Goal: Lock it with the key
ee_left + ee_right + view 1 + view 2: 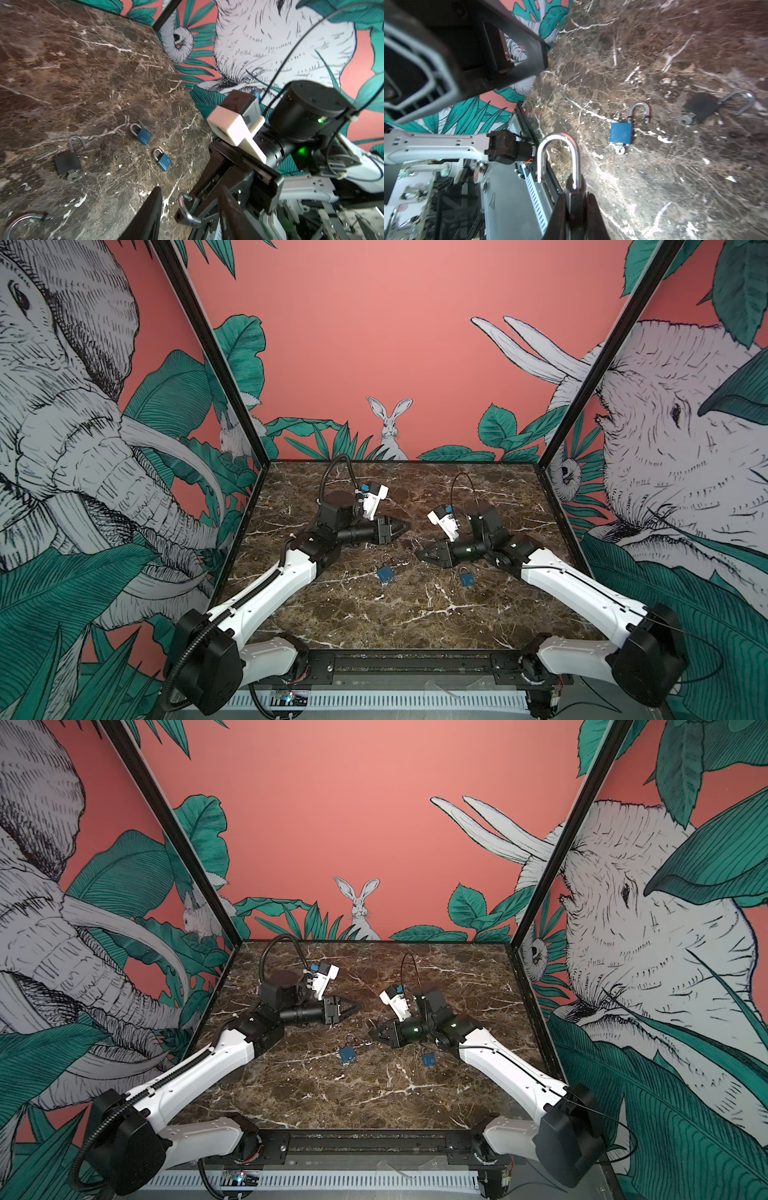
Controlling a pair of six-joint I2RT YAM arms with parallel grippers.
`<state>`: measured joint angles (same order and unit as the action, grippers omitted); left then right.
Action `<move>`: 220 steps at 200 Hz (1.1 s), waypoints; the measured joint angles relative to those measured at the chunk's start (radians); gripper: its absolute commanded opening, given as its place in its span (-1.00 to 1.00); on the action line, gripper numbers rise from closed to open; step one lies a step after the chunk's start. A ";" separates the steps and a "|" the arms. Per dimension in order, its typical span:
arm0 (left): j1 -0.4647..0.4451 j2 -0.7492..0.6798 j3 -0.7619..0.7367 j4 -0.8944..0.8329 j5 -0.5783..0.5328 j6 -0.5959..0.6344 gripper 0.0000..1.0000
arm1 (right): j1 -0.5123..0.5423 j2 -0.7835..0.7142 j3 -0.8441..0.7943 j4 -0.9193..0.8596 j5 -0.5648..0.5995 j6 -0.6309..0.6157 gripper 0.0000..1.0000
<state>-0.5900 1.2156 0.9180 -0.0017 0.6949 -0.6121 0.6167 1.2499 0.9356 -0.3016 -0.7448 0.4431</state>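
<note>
While my right gripper (576,197) clamps the padlock (575,209), my left gripper (190,188) stands apart

As the right wrist view shows, my two right fingers (557,220) are pressed on the dark body of the padlock, one on each side. Its silver shackle (577,164) sticks out past the fingertips. The shackle is open: one leg sits in the body and the other leg ends free. The keyhole end of the body is hidden between my fingers, so I cannot tell if a key sits there. In both top views this gripper is near the middle of the table (415,614), high over the marble, and it points toward my left gripper.

My left fingers (151,209) are spread and empty. They point at the held padlock and are near it, but they do not touch it.

On the near side of the gap between my grippers, a blue padlock (621,135) lies flat on the table. Its shackle is open and a small key (620,150) sits at the bottom of its body. A black padlock (700,106), also open, lies near it. A second blue padlock (467,580) lies just beside my right arm (573,585).
</note>
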 measured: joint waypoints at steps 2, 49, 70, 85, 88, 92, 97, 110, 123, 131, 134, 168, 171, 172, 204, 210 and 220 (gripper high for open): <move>-0.004 0.002 0.003 -0.007 0.001 0.007 -0.06 | 0.000 0.001 0.002 -0.002 -0.004 -0.002 -1.00; -0.036 0.016 0.020 -0.134 0.019 0.097 -0.05 | -0.024 0.018 0.030 -0.020 -0.089 0.002 -1.00; -0.036 0.016 0.018 -0.162 0.019 0.117 -0.05 | -0.049 0.018 0.040 -0.017 -0.130 0.018 -1.00; -0.036 0.014 0.012 -0.172 0.014 0.124 -0.05 | -0.060 0.018 0.045 -0.014 -0.151 0.025 -1.00; -0.036 0.014 0.010 -0.172 0.013 0.125 -0.05 | -0.062 0.018 0.046 -0.012 -0.155 0.025 -1.00; -0.036 0.013 0.008 -0.173 0.010 0.126 -0.05 | -0.063 0.018 0.046 -0.010 -0.158 0.027 -1.00; -0.036 0.013 0.006 -0.174 0.006 0.127 -0.05 | -0.065 0.018 0.046 -0.010 -0.165 0.028 -1.00; -0.036 0.009 0.001 -0.173 -0.003 0.127 -0.05 | -0.066 0.018 0.046 -0.011 -0.177 0.029 -1.00; -0.036 0.006 -0.003 -0.172 -0.008 0.127 -0.05 | -0.066 0.018 0.046 -0.011 -0.186 0.032 -1.00; -0.036 0.006 -0.003 -0.172 -0.009 0.127 -0.05 | -0.066 0.017 0.046 -0.011 -0.189 0.033 -1.00; -0.036 0.006 -0.003 -0.171 -0.009 0.127 -0.06 | -0.066 0.017 0.046 -0.011 -0.190 0.033 -1.00; -0.034 -0.011 -0.003 -0.151 -0.011 0.125 -0.06 | -0.070 0.014 0.046 -0.010 -0.212 0.037 -1.00; -0.033 -0.013 -0.003 -0.150 -0.011 0.124 -0.06 | -0.070 0.013 0.046 -0.010 -0.215 0.037 -1.00; -0.032 -0.014 -0.003 -0.149 -0.011 0.123 -0.06 | -0.071 0.013 0.045 -0.010 -0.216 0.037 -1.00; -0.021 -0.047 -0.011 -0.110 0.004 0.105 -0.10 | -0.075 0.011 0.037 -0.001 -0.243 0.043 -1.00; -0.019 -0.050 -0.013 -0.102 0.005 0.100 -0.11 | -0.075 0.011 0.034 0.001 -0.246 0.044 -1.00; -0.017 -0.053 -0.014 -0.092 0.009 0.094 -0.19 | -0.075 0.011 0.031 0.002 -0.254 0.047 -1.00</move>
<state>-0.6071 1.1625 0.9039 -0.0937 0.7036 -0.5179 0.5419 1.2610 0.9661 -0.2996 -0.9985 0.4900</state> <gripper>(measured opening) 0.439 0.114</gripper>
